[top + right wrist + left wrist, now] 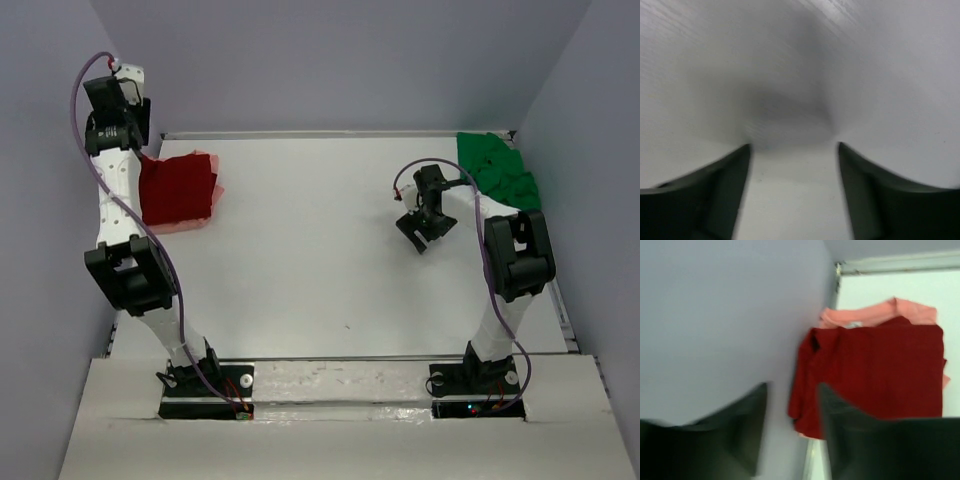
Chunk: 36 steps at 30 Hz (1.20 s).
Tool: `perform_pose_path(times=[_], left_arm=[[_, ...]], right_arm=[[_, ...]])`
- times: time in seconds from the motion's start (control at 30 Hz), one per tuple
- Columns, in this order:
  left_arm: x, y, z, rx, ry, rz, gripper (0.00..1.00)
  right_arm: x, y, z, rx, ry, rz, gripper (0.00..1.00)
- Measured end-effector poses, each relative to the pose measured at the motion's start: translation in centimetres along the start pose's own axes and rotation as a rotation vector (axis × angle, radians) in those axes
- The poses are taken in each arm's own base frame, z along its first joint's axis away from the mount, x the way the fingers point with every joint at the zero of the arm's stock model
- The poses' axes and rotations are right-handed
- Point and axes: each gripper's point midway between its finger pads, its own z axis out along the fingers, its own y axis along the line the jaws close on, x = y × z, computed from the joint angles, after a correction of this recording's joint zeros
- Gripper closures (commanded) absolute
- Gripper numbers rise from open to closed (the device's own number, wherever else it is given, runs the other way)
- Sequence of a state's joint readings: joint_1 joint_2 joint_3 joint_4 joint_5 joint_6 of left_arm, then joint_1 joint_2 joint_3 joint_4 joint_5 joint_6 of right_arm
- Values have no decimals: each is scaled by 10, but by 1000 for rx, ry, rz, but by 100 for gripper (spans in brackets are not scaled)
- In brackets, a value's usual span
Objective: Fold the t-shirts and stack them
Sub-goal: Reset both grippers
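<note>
A folded dark red t-shirt (178, 190) lies on a salmon pink t-shirt (196, 222) at the table's far left; only the pink shirt's edges show. In the left wrist view the red shirt (875, 370) covers the pink one (880, 312). A bright green t-shirt (497, 168) lies crumpled at the far right corner. My left gripper (130, 100) is raised by the left wall behind the red shirt, open and empty (792, 410). My right gripper (418, 232) hovers over bare table left of the green shirt, open and empty (792, 150).
Grey walls enclose the white table (330, 260) on the left, back and right. The left arm's forearm (118, 195) overlaps the left edge of the stacked shirts. The right wrist view shows only the table surface (800, 75).
</note>
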<state>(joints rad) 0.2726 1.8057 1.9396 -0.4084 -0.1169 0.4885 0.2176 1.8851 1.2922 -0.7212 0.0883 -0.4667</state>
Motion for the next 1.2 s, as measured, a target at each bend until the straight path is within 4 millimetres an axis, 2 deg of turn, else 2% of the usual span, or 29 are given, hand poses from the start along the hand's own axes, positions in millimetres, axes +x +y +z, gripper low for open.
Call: perform_pose_path(times=[0.03, 0.07, 0.17, 0.2, 0.27, 0.33, 0.43, 0.7, 0.97, 1.07, 1.2], left_arm=[[13, -16, 6, 57, 23, -22, 86], [25, -28, 12, 97, 45, -28, 100], [72, -67, 41, 197, 159, -67, 100], [93, -82, 54, 229, 208, -77, 100], [123, -103, 70, 267, 280, -88, 100], [147, -114, 80, 279, 335, -91, 100], [157, -117, 88, 269, 356, -89, 100], [142, -90, 103, 155, 301, -90, 100], [146, -70, 114, 59, 296, -54, 100], [153, -64, 123, 15, 303, -33, 100], [174, -63, 143, -30, 342, -4, 100]], right_arm=[[0, -1, 0, 5, 2, -5, 56], [1, -1, 0, 9, 4, 3, 74], [4, -3, 1, 18, 14, -3, 90], [5, -2, 1, 20, 19, -4, 98], [10, -2, 3, 24, 34, -4, 100], [12, -4, 3, 33, 44, -7, 100], [14, -6, 5, 46, 58, -8, 100], [17, -14, 10, 88, 99, -13, 100], [18, -20, 11, 112, 127, -20, 100], [18, -21, 12, 116, 137, -22, 100], [19, -23, 12, 122, 149, -27, 100]])
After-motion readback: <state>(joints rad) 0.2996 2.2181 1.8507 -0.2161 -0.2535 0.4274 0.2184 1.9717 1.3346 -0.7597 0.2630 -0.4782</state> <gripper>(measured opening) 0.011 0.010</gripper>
